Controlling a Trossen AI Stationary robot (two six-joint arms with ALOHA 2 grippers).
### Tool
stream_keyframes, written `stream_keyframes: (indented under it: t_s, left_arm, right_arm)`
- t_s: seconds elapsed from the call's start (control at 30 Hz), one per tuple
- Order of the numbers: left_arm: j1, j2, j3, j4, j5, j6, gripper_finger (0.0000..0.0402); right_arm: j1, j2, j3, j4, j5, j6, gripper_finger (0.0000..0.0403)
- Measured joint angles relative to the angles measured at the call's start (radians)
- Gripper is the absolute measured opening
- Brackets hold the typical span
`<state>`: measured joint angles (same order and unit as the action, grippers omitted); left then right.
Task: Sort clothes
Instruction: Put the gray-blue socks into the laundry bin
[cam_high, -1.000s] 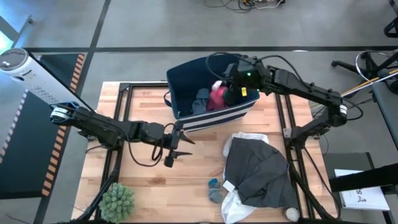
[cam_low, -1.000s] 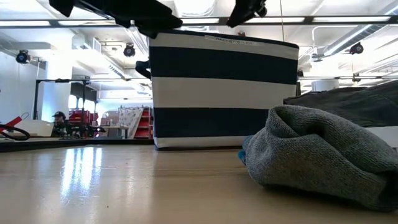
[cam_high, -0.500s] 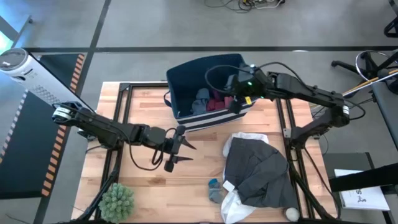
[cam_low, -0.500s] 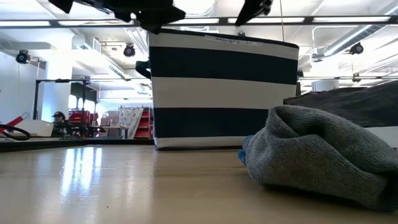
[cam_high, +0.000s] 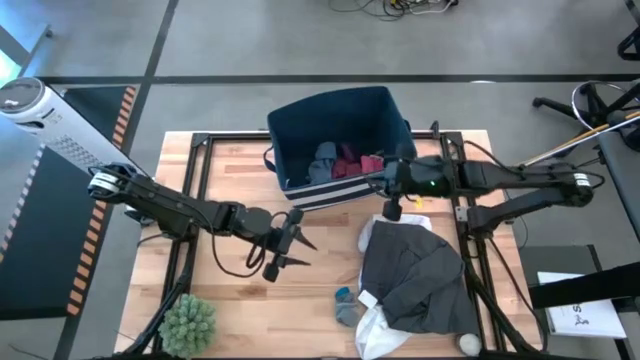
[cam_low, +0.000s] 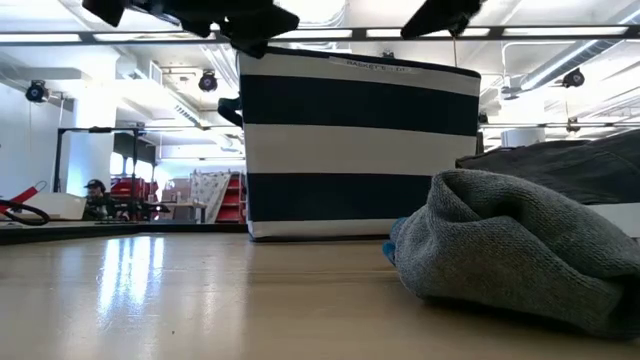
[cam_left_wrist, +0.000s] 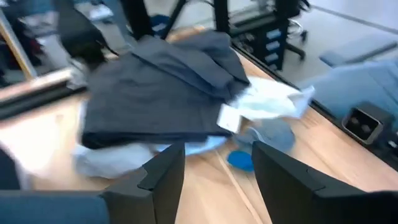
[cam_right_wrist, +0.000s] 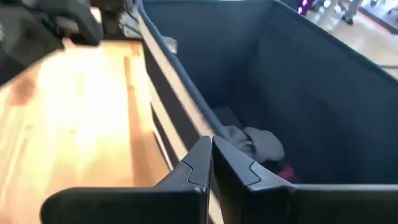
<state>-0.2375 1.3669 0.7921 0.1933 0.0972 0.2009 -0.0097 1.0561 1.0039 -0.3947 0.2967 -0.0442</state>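
Clothes are in two groups. In the navy striped bin (cam_high: 300, 130) at the table's far centre lie a blue-grey piece (cam_high: 324, 162) and a maroon piece (cam_high: 350, 162), touching each other. On the table's near right, a dark grey garment (cam_high: 415, 275) lies on top of a white garment (cam_high: 378, 328); a small grey sock with a teal end lies just beside their left edge.

The right gripper (cam_high: 392, 196) hovers over the bin's near right corner, above the striped wall, with its fingers (cam_right_wrist: 202, 163) pressed together and holding nothing.

The left gripper (cam_high: 296, 245) hovers over bare table (cam_high: 240, 300) left of centre, its fingers (cam_left_wrist: 165, 171) partly open and empty, well apart from the garment pile.

A green plant (cam_high: 188, 323) stands at the table's near left corner.
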Motion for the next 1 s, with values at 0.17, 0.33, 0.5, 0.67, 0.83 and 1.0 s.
stream_keyframes:
  t_s: [0.17,0.33,0.5,0.67,0.83,1.0]
  left_arm:
    - [-0.006,0.105,0.052,-0.007,0.048,0.000,0.0155]
    - [-0.012,0.251,0.196,-0.091,0.132,0.070,0.0152]
    - [-0.017,0.400,0.335,-0.190,0.188,0.180,0.0166]
    - [-0.025,0.506,0.445,-0.230,0.238,0.228,0.0194]
    - [-0.054,0.594,0.510,-0.263,0.230,0.238,0.0223]
    - [-0.095,0.675,0.556,-0.251,0.190,0.211,0.0239]
  right_arm:
    - [0.047,-0.083,-0.125,0.092,0.032,0.056,0.0000]
    - [0.086,-0.135,-0.171,0.093,0.098,0.085,0.0000]
    - [0.097,-0.154,-0.173,0.095,0.101,0.086,0.0000]
    - [0.097,-0.160,-0.173,0.093,0.101,0.088,0.0000]
    - [0.097,-0.160,-0.173,0.086,0.099,0.089,0.0000]
    - [0.097,-0.164,-0.173,0.083,0.097,0.098,0.0000]
